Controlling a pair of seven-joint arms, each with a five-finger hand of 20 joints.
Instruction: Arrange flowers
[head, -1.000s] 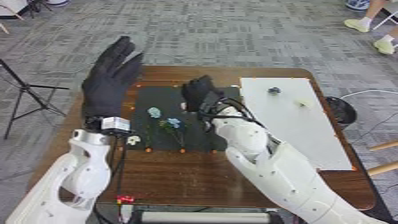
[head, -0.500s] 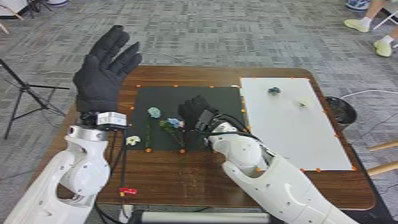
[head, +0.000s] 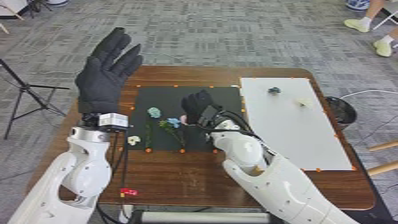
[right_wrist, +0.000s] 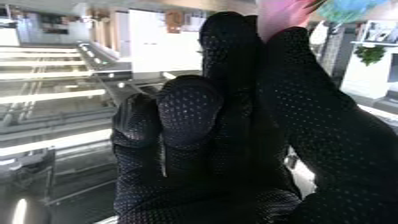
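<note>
Lowered over the rectangular black mat (head: 164, 95), the black-gloved right hand (head: 198, 103) is held beside the blue, green-stemmed flower (head: 173, 121). Pink-petalled flower (right_wrist: 282, 17) is pinched between thumb and fingers; placement among the blooms is judged near.

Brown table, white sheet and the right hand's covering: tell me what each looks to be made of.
The table looks like wood with a slight sheen, judging by its brown, streaky surface. The white sheet is flat, matte and even, perhaps paper or thin board. The right hand wears dull black fabric, probably knitted, with a pattern of tiny dots.
</note>
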